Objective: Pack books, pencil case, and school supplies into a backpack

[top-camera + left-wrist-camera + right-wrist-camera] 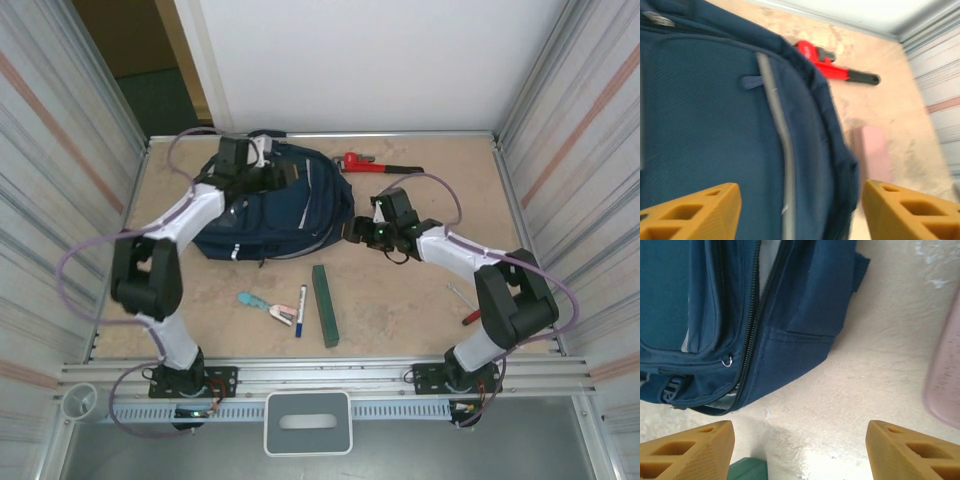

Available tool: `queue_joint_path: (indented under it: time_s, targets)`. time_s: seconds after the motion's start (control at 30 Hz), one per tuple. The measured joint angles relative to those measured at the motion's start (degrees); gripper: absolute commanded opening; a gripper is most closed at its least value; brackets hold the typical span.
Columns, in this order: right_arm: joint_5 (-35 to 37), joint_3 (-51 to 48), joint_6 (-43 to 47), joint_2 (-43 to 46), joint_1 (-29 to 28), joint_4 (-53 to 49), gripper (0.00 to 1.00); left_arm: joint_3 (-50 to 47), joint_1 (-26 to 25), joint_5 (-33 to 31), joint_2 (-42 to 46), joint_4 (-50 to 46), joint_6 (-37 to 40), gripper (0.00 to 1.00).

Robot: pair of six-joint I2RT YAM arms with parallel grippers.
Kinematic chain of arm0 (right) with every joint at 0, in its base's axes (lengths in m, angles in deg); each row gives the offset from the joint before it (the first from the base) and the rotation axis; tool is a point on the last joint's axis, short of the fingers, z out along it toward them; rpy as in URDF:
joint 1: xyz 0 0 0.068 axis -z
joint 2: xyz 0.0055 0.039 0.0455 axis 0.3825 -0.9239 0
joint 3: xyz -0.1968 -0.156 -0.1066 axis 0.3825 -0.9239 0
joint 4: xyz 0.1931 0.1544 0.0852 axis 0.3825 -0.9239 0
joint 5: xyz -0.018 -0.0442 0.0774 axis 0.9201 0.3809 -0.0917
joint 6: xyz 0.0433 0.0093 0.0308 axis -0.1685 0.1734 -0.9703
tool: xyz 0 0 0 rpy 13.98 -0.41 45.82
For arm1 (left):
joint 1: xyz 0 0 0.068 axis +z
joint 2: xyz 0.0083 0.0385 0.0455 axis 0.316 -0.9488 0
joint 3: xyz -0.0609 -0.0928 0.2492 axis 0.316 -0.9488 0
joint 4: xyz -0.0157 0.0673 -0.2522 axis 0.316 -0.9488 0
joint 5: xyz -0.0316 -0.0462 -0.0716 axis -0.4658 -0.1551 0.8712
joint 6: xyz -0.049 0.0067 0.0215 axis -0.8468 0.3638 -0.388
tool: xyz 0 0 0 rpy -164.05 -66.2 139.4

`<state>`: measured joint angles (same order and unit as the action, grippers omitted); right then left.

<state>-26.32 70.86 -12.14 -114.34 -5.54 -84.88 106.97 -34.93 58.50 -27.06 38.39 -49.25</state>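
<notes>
The navy backpack (270, 210) lies flat at the back left of the table. My left gripper (272, 177) hovers open over its upper part, fingers wide on either side of a pale stripe (780, 125). My right gripper (358, 231) is open just off the backpack's right edge, above bare table by the zipper (747, 347). The pink pencil case (874, 152) lies beside the pack, at the view's right edge (946, 375). On the near table lie the slim green book (325, 305), the white marker (300, 309) and the teal-and-pink item (264, 305). The dark blue books are out of view.
A red pipe wrench (372, 163) lies at the back, right of the backpack. A small red-handled screwdriver (464, 303) sits at the right by my right arm. Striped walls close in both sides and a white panel the back.
</notes>
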Motion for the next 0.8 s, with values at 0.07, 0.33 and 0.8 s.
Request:
queue_joint_path:
  time_s: [0.07,0.33,0.8]
  targets:
    - [0.4,2.6,0.2,-2.6,-1.1,-0.5,0.71,-5.9,0.2,-4.4,6.6,-1.3,2.4,0.76]
    - [-3.6,12.2,-4.6,-17.6,0.0,4.5,0.34,-20.6,-0.3,-20.3,18.5,-5.9,13.5,0.75]
    - [-10.1,25.9,0.9,-24.3,8.7,-5.4,0.03,-33.4,-4.4,-16.0,27.3,0.7,59.2,0.69]
